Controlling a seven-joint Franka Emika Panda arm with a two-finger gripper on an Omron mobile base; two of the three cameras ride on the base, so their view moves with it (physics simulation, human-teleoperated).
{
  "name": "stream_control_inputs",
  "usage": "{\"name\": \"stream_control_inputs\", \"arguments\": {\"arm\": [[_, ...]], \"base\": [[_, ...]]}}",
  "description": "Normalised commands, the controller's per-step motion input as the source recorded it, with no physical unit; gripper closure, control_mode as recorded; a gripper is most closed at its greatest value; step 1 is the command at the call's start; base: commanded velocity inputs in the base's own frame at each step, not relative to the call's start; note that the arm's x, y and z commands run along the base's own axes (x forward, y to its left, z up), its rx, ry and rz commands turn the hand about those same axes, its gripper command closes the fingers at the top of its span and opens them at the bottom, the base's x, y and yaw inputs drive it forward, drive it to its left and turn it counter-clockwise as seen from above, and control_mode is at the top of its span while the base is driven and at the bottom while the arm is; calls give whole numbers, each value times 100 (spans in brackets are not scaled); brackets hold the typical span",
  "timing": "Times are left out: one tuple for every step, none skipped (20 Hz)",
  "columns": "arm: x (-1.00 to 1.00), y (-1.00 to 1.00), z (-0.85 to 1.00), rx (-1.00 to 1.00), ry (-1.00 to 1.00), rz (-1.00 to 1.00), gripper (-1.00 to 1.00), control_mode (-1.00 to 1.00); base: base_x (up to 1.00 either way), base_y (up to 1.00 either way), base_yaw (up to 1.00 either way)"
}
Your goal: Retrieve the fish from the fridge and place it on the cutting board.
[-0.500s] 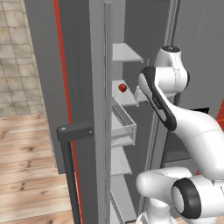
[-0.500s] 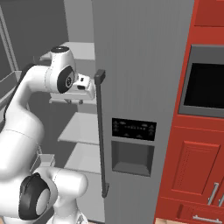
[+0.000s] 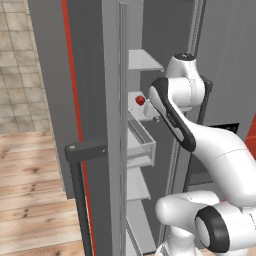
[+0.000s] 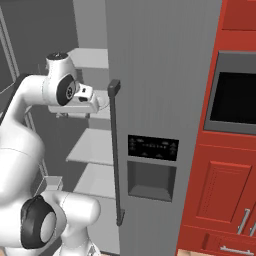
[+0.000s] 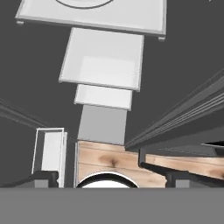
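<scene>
Arm raised, folded at the elbow, hand pointed downward.
The gripper faced down, its two fingertips standing wide apart, gripping nothing.

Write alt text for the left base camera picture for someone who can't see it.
A white robot arm reaches into an open grey fridge, its hand near a small red ball on a pale shelf. A clear bin sits lower, and the open door's black handle stands in front over wooden flooring.

wooden plank floor, tan tiled wall, red cabinets
</scene>
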Motion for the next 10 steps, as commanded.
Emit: {"name": "stream_control_inputs", "arguments": {"arm": [[0, 7, -6, 1, -6, 16, -100, -100], [0, 1, -7, 1, -9, 17, -100, -100], [0, 0, -7, 1, -14, 15, -100, -100], [0, 0, -10, 1, -18, 14, -100, -100], [0, 0, -7, 3, -21, 12, -100, -100], [0, 0, -2, 6, -29, 11, -100, -100], [0, 0, -5, 15, -32, 11, -100, -100], [0, -4, -7, 22, -31, 11, -100, -100], [0, -12, -10, 27, -31, 10, -100, -100], [0, -16, -10, 28, -32, 11, -100, -100]], "base": [[0, 0, 0], [0, 0, 0], [0, 0, 0], [0, 0, 0], [0, 0, 0], [0, 0, 0], [0, 0, 0], [0, 0, 0], [0, 0, 0], [0, 0, 0]]}}
